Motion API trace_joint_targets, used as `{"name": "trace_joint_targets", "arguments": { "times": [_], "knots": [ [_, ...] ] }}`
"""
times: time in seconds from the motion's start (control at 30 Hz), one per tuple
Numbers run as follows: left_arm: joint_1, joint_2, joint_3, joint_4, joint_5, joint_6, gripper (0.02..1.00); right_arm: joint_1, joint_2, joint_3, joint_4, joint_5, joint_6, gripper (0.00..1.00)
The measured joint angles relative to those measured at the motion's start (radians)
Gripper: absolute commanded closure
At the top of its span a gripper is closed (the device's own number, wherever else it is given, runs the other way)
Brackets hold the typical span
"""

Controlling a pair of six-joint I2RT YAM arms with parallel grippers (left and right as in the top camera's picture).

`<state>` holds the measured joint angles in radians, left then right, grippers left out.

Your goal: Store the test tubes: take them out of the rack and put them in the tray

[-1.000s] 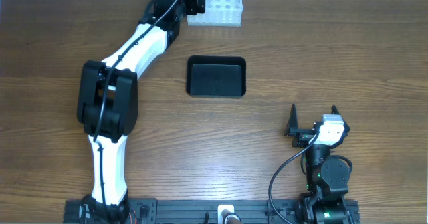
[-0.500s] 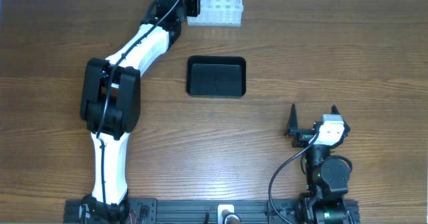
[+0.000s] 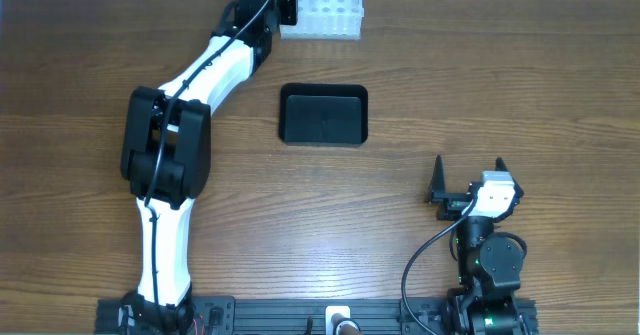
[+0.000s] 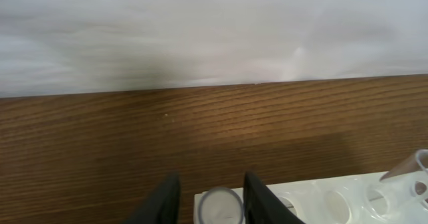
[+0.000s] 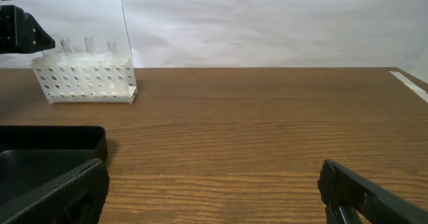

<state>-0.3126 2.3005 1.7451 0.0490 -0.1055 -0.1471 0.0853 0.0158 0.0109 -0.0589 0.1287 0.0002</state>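
Note:
A white test tube rack (image 3: 322, 18) stands at the table's far edge with clear tubes upright in it. My left gripper (image 3: 285, 5) is at the rack's left end. Its two fingers (image 4: 167, 198) sit close on either side of the open top of a test tube (image 4: 219, 205), which stands in the end hole of the rack (image 4: 321, 200). Another tube (image 4: 411, 170) leans further along. The black tray (image 3: 323, 114) lies nearer the middle with nothing in it. My right gripper (image 3: 468, 180) rests open at the front right, far from both.
The right wrist view looks across bare wood to the rack (image 5: 85, 80), the tray's corner (image 5: 47, 150) and the left gripper (image 5: 23, 30). A white wall runs behind the table's far edge. Wide free tabletop surrounds the tray.
The left arm shifted slightly to the right and its gripper settled at the rack's left end. The right arm has not moved.

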Motion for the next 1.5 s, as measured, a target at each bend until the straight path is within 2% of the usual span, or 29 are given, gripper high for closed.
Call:
{"name": "trace_joint_targets", "arguments": {
  "times": [0.23, 0.27, 0.53, 0.63, 1.27, 1.5],
  "knots": [
    [-0.008, 0.000, 0.000, 0.006, 0.000, 0.000, 0.770, 0.000, 0.000, 0.000, 0.000, 0.000, 0.000, 0.007],
    [-0.009, 0.000, 0.000, 0.007, 0.000, 0.000, 0.805, 0.000, 0.000, 0.000, 0.000, 0.000, -0.001, 0.007],
    [-0.011, 0.000, 0.000, 0.008, 0.000, 0.000, 0.871, 0.000, 0.000, 0.000, 0.000, 0.000, -0.001, 0.009],
    [-0.011, 0.000, 0.000, 0.009, 0.000, 0.000, 0.934, 0.000, 0.000, 0.000, 0.000, 0.000, -0.001, 0.007],
    [-0.011, -0.023, 0.000, -0.003, 0.000, -0.007, 0.954, 0.000, 0.000, 0.000, 0.000, 0.000, 0.000, 0.009],
    [-0.011, -0.253, 0.000, -0.006, -0.001, 0.026, 0.978, 0.000, 0.000, 0.000, 0.000, 0.000, -0.001, 0.007]
  ]
}}
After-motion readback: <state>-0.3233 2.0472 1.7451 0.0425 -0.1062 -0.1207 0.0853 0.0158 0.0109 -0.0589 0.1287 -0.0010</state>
